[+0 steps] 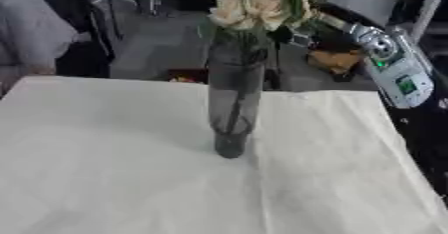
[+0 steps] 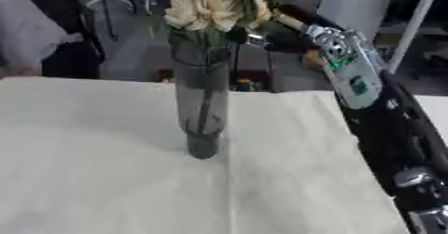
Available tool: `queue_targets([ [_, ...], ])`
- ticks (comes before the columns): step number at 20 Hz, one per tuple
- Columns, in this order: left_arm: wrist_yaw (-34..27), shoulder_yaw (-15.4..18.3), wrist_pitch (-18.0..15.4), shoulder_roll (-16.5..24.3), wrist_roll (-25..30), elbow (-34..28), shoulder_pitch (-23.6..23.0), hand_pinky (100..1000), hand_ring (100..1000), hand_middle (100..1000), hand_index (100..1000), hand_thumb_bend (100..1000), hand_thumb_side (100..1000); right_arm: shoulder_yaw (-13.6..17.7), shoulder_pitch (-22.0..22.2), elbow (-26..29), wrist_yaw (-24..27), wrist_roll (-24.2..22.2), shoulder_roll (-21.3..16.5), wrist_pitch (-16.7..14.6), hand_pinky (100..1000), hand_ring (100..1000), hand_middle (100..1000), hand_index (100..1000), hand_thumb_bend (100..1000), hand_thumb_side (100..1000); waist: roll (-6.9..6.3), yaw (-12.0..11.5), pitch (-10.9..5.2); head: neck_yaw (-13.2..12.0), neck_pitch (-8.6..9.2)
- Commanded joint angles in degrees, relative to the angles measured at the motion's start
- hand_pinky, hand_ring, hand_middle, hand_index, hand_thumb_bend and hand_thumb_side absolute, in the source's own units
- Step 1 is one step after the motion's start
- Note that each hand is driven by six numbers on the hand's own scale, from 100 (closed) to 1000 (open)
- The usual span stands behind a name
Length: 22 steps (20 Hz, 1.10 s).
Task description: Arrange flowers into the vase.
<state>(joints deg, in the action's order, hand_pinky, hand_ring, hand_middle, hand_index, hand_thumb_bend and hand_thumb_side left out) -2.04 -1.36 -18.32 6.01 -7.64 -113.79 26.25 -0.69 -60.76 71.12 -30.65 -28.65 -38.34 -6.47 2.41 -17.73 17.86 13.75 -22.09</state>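
While the cream flowers (image 2: 210, 5) already sit in the tall grey glass vase (image 2: 202, 103) near the tabletop's (image 1: 105, 168) far edge, the right hand (image 2: 254, 35) reaches beside the stems; its fingers cannot be told. Next, probably release and withdraw carefully.

— What does my right arm (image 2: 385, 128) look like from your end?

— Mostly black. From my headset I see a silver, rounded forearm housing (image 2: 350, 63) with a small green panel (image 2: 358, 85) and a tiny green light above it.

— Anything lower down?

— Silver joint pieces (image 2: 418, 178) near the bottom corner, on black shell. The dark robot hand (image 2: 262, 35) is too blurred to describe further.
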Motion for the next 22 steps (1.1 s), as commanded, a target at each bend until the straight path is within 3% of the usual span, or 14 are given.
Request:
queue_targets([
  [1, -0.2, 0.1, 0.1, 0.7, 0.0, -0.8, 0.4, 449, 606, 751, 818, 100, 1000, 1.0, -0.4, 1.1, -0.1, 0.3, -2.8, 0.1, 1000, 1000, 905, 936, 729, 1000, -0.23, 0.1, -1.67, -0.1, 0.34],
  [10, -0.1, 0.2, 0.2, 0.9, -0.2, -0.8, 0.0, 450, 607, 752, 818, 100, 1000, 2.6, 3.0, 2.8, 1.3, 1.0, -5.7, 0.7, 1000, 1000, 908, 936, 723, 1000, -0.72, 0.7, -2.38, -0.5, -0.57],
  [15, -0.1, 0.4, 0.2, 1.1, -0.4, -0.8, -0.5, 451, 608, 753, 819, 100, 1000, 5.3, 7.2, 6.8, 3.8, 2.6, -7.8, 1.8, 1000, 1000, 908, 936, 715, 1000, -1.3, 1.4, -3.03, -1.0, -1.4],
  [18, -0.1, 0.4, 0.2, 1.2, -0.5, -0.8, -0.7, 451, 608, 754, 819, 100, 1000, 7.3, 10.1, 10.6, 7.3, 4.8, -8.7, 3.0, 1000, 1000, 901, 928, 687, 1000, -1.63, 1.9, -3.42, -1.1, -1.79],
  [22, -0.1, 0.5, 0.1, 1.3, -0.6, -0.8, -0.8, 452, 609, 754, 820, 100, 1000, 9.2, 15.0, 18.4, 16.1, 9.5, -9.1, 4.1, 1000, 1000, 895, 923, 667, 1000, -2.26, 2.6, -3.89, -1.6, -2.38],
])
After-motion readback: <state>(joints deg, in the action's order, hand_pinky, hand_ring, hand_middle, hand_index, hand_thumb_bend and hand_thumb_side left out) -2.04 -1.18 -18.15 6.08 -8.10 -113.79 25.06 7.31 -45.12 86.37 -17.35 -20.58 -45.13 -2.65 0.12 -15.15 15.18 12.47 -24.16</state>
